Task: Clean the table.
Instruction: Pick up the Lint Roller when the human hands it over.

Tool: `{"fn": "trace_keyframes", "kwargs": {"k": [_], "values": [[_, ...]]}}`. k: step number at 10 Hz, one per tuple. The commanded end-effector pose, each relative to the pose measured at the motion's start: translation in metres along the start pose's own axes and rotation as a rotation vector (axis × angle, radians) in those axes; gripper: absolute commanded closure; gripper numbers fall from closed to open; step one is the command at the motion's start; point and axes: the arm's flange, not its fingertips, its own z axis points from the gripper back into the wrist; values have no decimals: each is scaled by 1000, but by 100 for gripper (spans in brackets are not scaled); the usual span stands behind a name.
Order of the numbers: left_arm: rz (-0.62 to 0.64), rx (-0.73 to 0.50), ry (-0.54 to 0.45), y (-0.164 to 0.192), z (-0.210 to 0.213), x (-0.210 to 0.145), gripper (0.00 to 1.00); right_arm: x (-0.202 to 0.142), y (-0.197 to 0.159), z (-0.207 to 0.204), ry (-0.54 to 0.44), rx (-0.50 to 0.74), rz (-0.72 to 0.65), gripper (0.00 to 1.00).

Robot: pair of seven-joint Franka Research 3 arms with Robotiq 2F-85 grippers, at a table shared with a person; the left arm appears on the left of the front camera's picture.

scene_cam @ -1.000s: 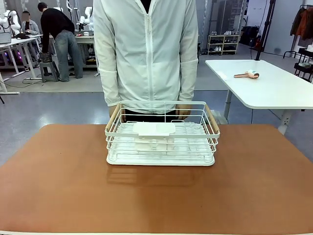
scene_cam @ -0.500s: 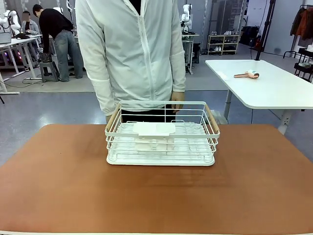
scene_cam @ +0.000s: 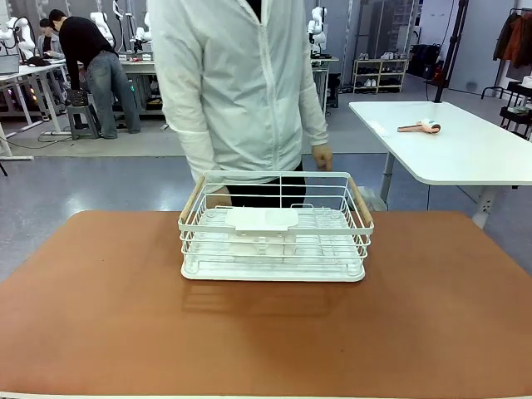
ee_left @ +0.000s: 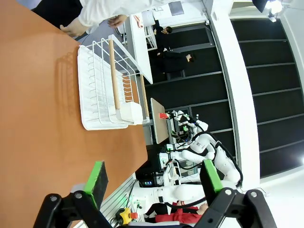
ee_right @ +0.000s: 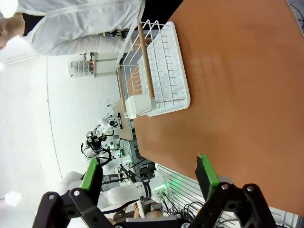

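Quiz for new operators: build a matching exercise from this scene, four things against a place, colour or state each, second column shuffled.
1 table
2 wire basket
3 left hand
4 person

a stands at the far side
b reddish-brown top
c open, empty
d rests on the table

Pairs: 1-b, 2-d, 3-c, 4-a

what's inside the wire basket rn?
Wire basket holds a white box-shaped holder against its near wall, above a white base tray. No loose items visible. The holder's interior is hidden.
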Motion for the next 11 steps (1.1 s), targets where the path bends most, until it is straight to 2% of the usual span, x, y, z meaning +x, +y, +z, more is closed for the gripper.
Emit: {"fn": "trace_keyframes", "kwargs": {"k": [1,11], "values": [[-5,-18,-3,0,2,-2,0,-3,2,-1,-10,17,15,0],[-5,-18,-3,0,2,-2,0,-3,2,-1,-10,17,15,0]]}}
